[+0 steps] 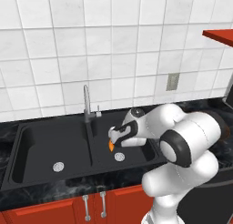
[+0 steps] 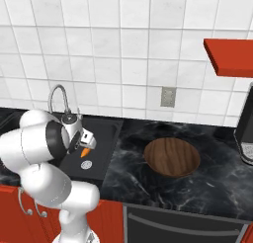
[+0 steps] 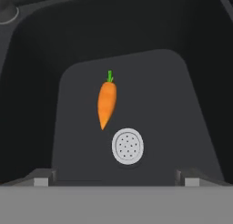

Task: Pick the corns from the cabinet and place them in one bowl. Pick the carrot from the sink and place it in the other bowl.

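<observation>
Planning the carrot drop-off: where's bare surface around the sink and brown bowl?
Free: the left basin of the sink, bare but for its drain, and the counter right of the brown bowl. Crowded: the right basin, where the open gripper hangs over the carrot and drain.

No text, label, brand, number or sign can be read on anything in these views.
</observation>
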